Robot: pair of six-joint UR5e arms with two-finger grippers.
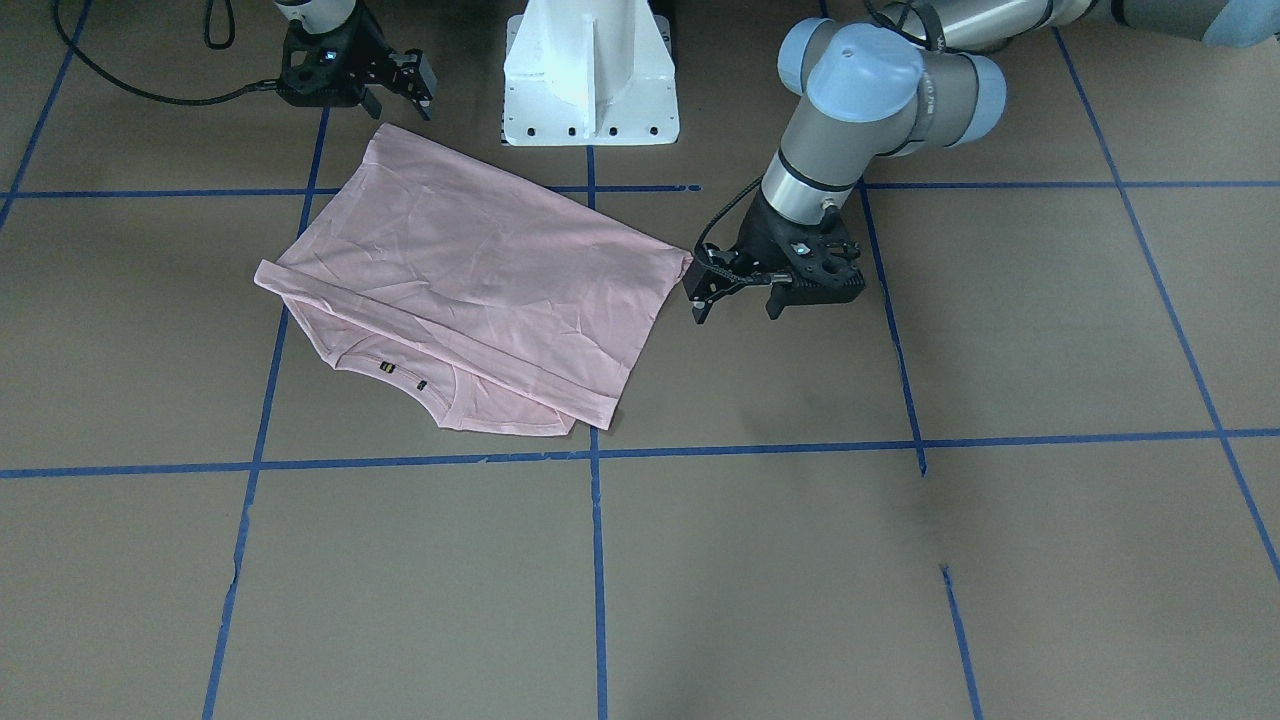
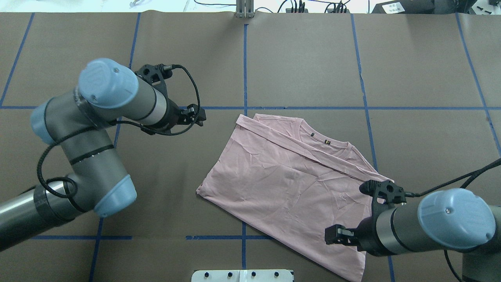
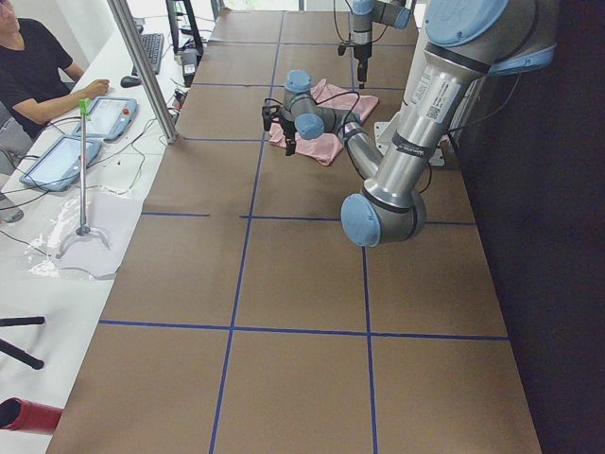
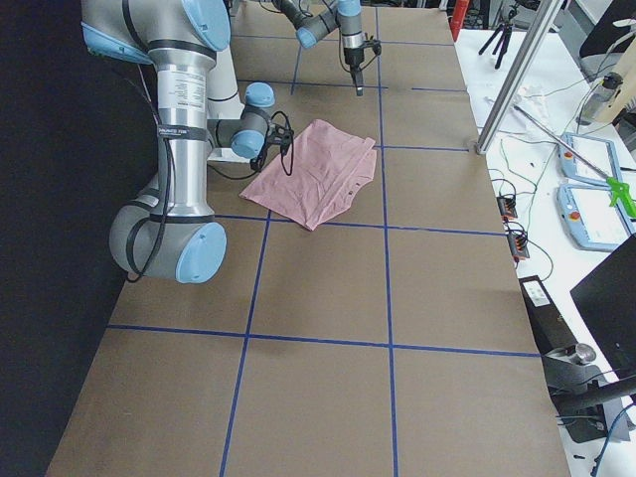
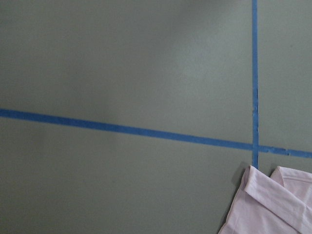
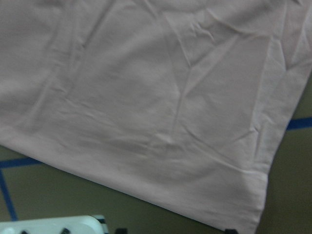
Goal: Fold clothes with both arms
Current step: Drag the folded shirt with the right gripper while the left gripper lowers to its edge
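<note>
While flat, 1 T-shirt (image 1: 470, 280); 2 hands (image 1: 737, 305) (image 1: 400, 98)

Grey-silver arms (image 2: 94, 164), light-blue joint caps (image 2: 107, 80), black cables (image 2: 195, 84).

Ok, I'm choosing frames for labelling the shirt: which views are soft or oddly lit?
Right wrist view: dim and soft, but creases on the T-shirt show. Left wrist view: greenish-grey cast over the table, only a shirt corner in frame. Front-facing view: sharp, evenly lit, soft shadow beside the left pincer.
</note>
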